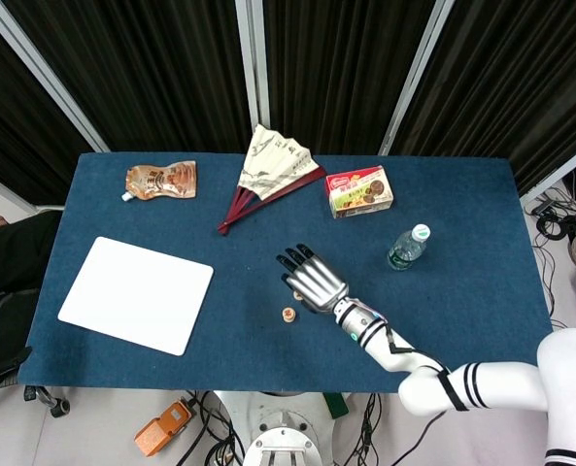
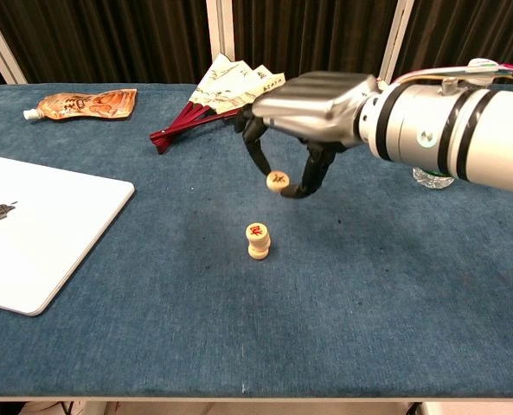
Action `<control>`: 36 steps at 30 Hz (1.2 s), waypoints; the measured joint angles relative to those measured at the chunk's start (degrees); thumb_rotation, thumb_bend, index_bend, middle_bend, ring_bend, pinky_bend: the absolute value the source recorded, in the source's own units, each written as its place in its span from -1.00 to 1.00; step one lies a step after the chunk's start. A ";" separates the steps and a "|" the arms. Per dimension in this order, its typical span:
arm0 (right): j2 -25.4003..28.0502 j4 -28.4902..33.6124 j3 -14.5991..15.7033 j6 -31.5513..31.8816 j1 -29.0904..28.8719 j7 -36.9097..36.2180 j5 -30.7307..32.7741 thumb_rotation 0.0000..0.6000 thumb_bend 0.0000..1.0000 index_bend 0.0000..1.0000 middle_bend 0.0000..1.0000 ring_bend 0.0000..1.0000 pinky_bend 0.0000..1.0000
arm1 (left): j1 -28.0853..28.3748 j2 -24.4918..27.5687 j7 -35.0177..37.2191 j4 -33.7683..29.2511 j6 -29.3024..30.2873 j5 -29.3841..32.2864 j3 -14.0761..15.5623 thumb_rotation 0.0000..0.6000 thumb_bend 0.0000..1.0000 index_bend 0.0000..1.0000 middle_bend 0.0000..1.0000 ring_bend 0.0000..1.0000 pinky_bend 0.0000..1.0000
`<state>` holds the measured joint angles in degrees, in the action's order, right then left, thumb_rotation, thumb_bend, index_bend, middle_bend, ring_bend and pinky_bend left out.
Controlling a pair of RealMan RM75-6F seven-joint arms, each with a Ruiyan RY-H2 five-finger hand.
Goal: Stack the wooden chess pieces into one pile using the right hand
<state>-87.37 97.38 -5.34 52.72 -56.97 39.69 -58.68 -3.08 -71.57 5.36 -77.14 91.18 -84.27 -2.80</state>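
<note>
Right robot hand (image 2: 312,112) pinches a round pale wooden chess piece (image 2: 277,181) in its fingertips, in the air above the blue cloth counter (image 2: 394,285).
Just below and a little toward the front edge, a small stack of pale wooden chess pieces (image 2: 258,240) with a red mark on top stands upright on the counter near its middle; held piece and stack are apart. Along the far edge lie an orange snack pouch (image 1: 160,180), an open paper fan with dark red ribs (image 1: 271,171) and a red biscuit box (image 1: 359,189). A clear plastic bottle (image 1: 407,247) stands toward the right edge, and a closed white laptop (image 1: 137,293) sits near the left edge.
</note>
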 measured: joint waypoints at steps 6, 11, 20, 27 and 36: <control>-0.93 0.79 1.36 -0.63 -0.94 3.65 0.33 1.00 -0.18 0.18 -0.59 -0.66 -0.65 | -0.02 -0.22 0.23 0.26 -0.12 0.10 0.04 1.00 -1.00 -0.64 -0.68 -0.75 -1.00; -1.81 1.12 2.27 -0.72 -1.56 5.76 1.42 1.00 -0.19 0.17 -0.59 -0.66 -0.65 | -0.08 -0.47 0.59 0.80 -0.37 0.32 0.07 1.00 -1.00 -0.64 -0.68 -0.75 -1.00; -3.54 0.27 2.85 -0.61 -2.34 7.69 2.47 1.00 -0.19 0.14 -0.59 -0.66 -0.65 | -0.16 -0.88 1.07 1.50 -0.42 0.41 0.11 1.00 -1.00 -0.64 -0.68 -0.75 -1.00; -4.84 -0.85 2.40 -0.85 -3.12 8.05 3.32 1.00 -0.18 0.12 -0.59 -0.66 -0.65 | -0.23 -0.99 1.27 1.79 -0.47 0.53 0.08 1.00 -1.00 -0.64 -0.68 -0.75 -1.00; -5.54 -1.24 2.55 -0.61 -3.64 8.66 3.99 1.00 -0.18 0.04 -0.59 -0.66 -0.65 | -0.33 -1.19 1.60 2.27 -0.57 0.73 0.05 1.00 -1.00 -0.64 -0.68 -0.75 -1.00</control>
<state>-92.91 96.14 -2.79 52.11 -60.61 48.35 -54.69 -3.41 -72.76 6.96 -74.87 90.61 -83.54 -2.76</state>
